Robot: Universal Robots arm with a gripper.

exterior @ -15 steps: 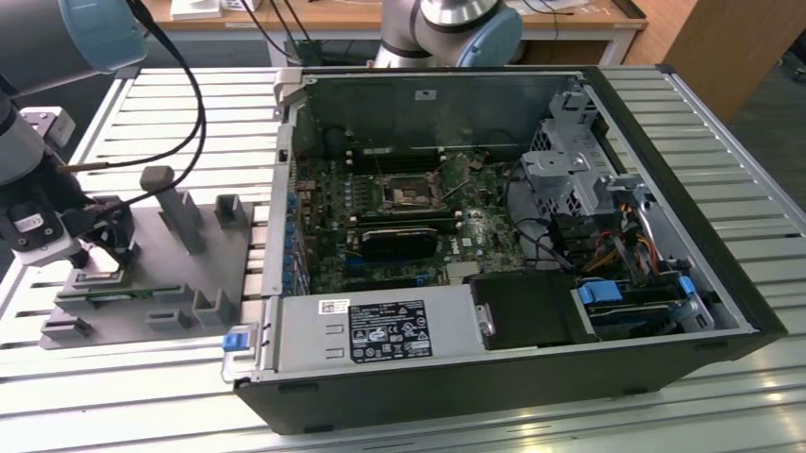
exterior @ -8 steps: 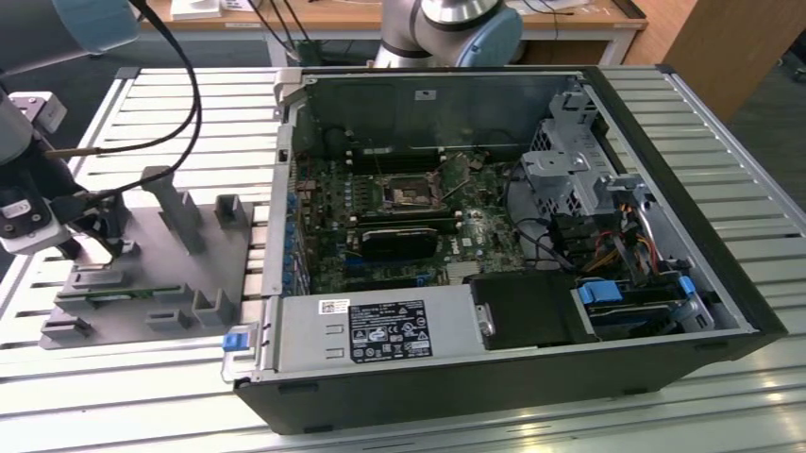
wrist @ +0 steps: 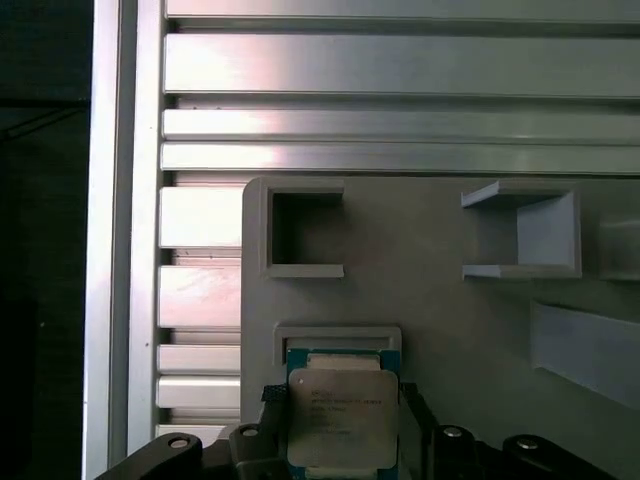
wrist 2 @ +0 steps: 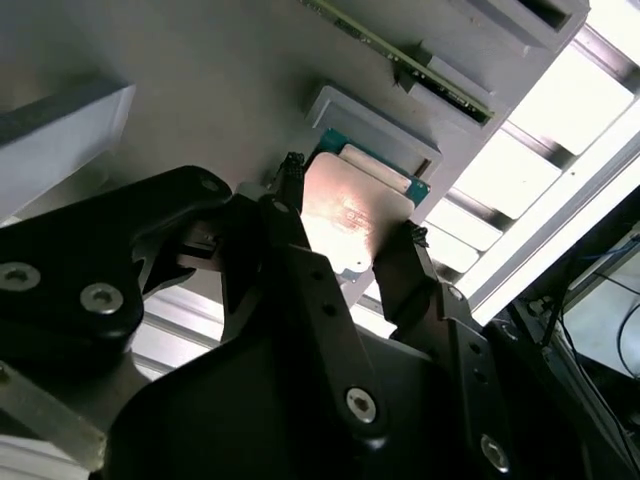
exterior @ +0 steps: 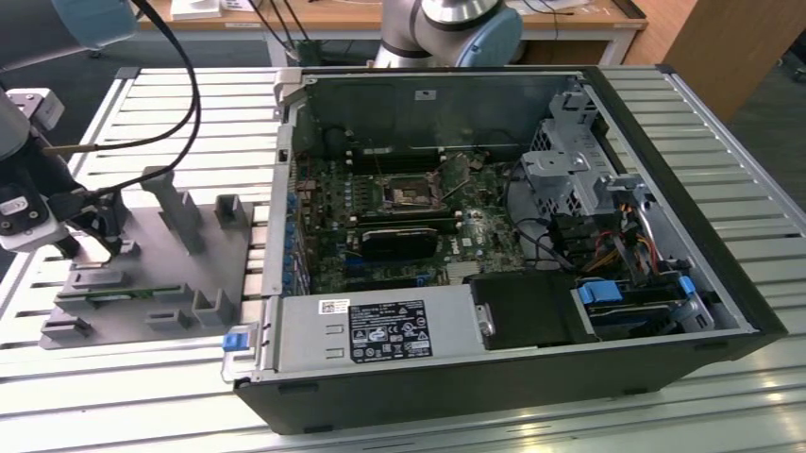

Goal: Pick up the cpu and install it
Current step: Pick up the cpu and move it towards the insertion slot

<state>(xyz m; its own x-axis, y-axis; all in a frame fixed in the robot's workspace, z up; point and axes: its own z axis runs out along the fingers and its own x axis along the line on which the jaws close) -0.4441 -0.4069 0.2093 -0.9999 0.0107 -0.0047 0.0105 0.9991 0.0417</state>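
Two machines stand on a slatted metal table (exterior: pixel 126 396): an open computer case (exterior: pixel 441 415) on the exterior view's right, and a grey plastic fixture (exterior: pixel 151 245) with upright posts on its left. Behind the table are a wooden desk (exterior: pixel 377 14) and the grey base of another arm (exterior: pixel 447 28). Inside the case, the exterior view shows the green motherboard (exterior: pixel 330 226) with its dark square socket (exterior: pixel 410 195) uncovered, well apart from the gripper (exterior: pixel 91 250), which hangs low over the fixture's far left end with black cables looping above it.

Both wrist views look closer at that spot. In the first wrist view the cpu (wrist: pixel 342 420), silvery top up, sits just in front of a shallow framed pocket of the fixture (wrist: pixel 430 310), with table slats (wrist: pixel 400 80) beyond. In the second wrist view the black fingers (wrist 2: pixel 290 185) are closed against two opposite edges of the cpu (wrist 2: pixel 350 215), gripping it just above the fixture (wrist 2: pixel 200 80).
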